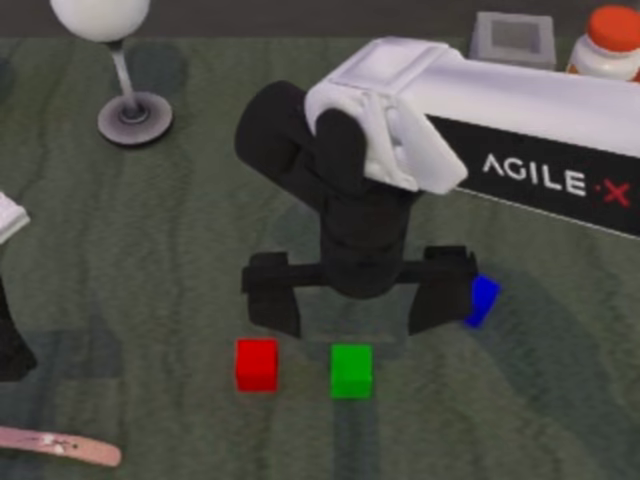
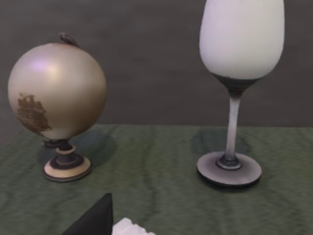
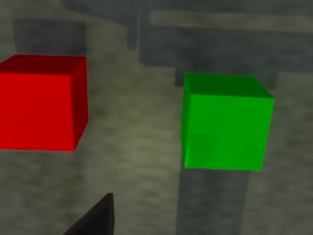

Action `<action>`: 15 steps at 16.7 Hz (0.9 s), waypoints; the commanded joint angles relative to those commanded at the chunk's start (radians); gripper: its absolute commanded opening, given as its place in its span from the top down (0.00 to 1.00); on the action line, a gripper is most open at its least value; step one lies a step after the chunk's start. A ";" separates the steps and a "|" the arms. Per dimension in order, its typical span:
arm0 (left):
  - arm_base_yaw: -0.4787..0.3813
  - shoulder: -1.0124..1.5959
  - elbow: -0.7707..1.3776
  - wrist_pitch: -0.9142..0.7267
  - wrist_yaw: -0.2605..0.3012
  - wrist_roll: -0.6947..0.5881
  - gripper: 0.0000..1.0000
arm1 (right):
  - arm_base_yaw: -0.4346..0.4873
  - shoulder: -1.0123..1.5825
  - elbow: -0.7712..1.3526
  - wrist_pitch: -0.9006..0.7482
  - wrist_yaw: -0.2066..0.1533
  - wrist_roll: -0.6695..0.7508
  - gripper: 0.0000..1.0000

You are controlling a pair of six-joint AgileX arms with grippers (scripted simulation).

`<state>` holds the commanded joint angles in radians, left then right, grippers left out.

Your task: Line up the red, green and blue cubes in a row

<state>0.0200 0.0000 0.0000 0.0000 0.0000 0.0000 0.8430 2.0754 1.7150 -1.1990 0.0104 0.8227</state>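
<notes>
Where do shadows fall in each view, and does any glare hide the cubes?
Top view: the right hand darkens the cloth above the green cube; no glare.
Right wrist view: blocky shadows around the red cube.
Left wrist view: soft shadows behind the globe and the wine glass.

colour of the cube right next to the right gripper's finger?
Blue cube, at the right gripper's outer finger; shows best in the top view.

Right arm reaches in from the desk's right edge toward mid-desk, wrist pointing down. Right gripper hangs over the desk's centre, fingers spread wide apart, nothing between them. Left arm parked at the left edge, barely in view.
</notes>
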 joint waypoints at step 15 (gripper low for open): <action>0.000 0.000 0.000 0.000 0.000 0.000 0.00 | -0.287 -0.021 -0.101 0.050 -0.010 -1.081 0.00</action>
<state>0.0200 0.0000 0.0000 0.0000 0.0000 0.0000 0.5559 2.0547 1.6139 -1.1487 0.0004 -0.2582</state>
